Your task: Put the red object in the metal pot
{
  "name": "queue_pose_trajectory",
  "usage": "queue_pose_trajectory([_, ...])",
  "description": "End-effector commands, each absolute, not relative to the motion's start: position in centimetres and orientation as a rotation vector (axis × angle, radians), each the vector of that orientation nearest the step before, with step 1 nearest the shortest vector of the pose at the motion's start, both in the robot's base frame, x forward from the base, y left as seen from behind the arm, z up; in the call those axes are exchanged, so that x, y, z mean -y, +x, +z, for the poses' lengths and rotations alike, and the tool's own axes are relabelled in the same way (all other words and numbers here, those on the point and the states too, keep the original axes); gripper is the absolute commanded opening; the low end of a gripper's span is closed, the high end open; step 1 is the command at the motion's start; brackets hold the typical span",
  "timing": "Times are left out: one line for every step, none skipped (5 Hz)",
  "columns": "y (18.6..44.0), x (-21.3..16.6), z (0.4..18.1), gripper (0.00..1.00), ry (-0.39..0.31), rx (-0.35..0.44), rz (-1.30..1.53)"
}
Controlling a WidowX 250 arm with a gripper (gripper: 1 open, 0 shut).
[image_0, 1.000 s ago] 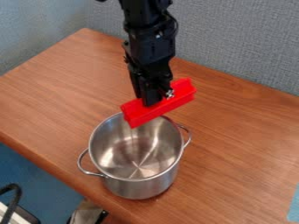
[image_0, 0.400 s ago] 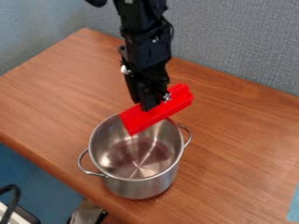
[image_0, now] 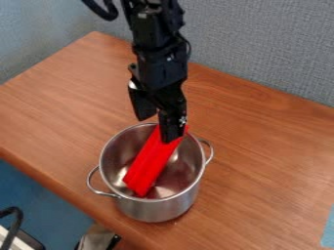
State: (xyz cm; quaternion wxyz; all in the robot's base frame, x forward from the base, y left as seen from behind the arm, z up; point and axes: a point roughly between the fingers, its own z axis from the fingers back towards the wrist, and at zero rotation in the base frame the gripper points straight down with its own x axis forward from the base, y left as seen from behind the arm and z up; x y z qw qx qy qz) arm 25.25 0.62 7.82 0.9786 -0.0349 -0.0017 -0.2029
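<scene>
Hand (image_0: 173, 124) spread, poised over metal pot (image_0: 124, 200) on desk (image_0: 59, 93). Red object (image_0: 152, 161) inside pot, long axis leaning steeply, upper end just below fingertips.

worktop (image_0: 59, 93): my brown wood one, looks glossy | wall (image_0: 274, 39): blue-grey behind it | bottom-left corner: dark stuff, can't tell what
</scene>
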Motion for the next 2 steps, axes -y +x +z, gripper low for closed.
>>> queue_pose_trajectory([25.02,-0.60,8.73,1.00,-0.054,0.033,-0.409])
queue_pose_trajectory([24.67,-0.48,8.52,1.00,-0.053,0.022,-0.409])
